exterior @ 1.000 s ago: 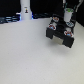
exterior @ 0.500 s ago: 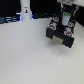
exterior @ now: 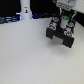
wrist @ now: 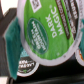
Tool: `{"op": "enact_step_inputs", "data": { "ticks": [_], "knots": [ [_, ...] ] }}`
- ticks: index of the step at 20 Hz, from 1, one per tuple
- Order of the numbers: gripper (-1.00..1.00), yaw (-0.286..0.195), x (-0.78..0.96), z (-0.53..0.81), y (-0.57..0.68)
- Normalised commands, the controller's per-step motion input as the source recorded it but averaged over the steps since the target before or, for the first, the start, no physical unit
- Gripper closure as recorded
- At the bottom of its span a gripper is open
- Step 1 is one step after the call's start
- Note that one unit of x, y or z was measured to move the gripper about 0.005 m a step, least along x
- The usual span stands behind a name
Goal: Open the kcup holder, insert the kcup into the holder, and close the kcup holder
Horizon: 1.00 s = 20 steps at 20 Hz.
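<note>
Jaws first: the gripper point(exterior: 62, 20) is sitting right over the black kcup holder point(exterior: 61, 34), and in the exterior view it's too blurry to see how far apart the fingers are. The wrist cam is only some help for that either, because the kcup point(wrist: 47, 31) fills almost the whole frame: a round green foil lid with a white rim, "DARK MAGIC" printed on it plus a little QR-type code near the edge. It's that close to the wrist cam that it looks gripped, with the teal finger pads visible to its left and right, but I can't tell for sure whether the jaws are clamped on it.

Just under that lid in the wrist view there's a second pod point(wrist: 27, 67), darker label, sitting in the black holder, partly covered by the big one.

Moving outward, the holder sits on a plain pale tabletop point(exterior: 25, 55), at about 2 o'clock in the exterior view. Pale marks show on its front face. Whether the drawer is pulled out, I can't make out at this resolution.

Way over at 11 o'clock there's a white bottle-like post point(exterior: 24, 11), well apart from the holder, with a dark backdrop point(exterior: 7, 6) behind the table edge. The arm above the gripper is cut off by the top of the frame.
</note>
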Motion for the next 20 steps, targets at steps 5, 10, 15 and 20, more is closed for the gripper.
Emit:
{"op": "enact_step_inputs", "data": {
  "ticks": [5, 10, 15, 20],
  "knots": [
    [1.0, -0.011, -0.18, 0.06, -0.07],
    [1.0, 0.0, -0.17, 0.24, -0.31],
    [1.0, 0.0, -0.15, 0.13, -0.26],
    [1.0, 0.0, -0.01, -0.1, -0.04]
  ]
}}
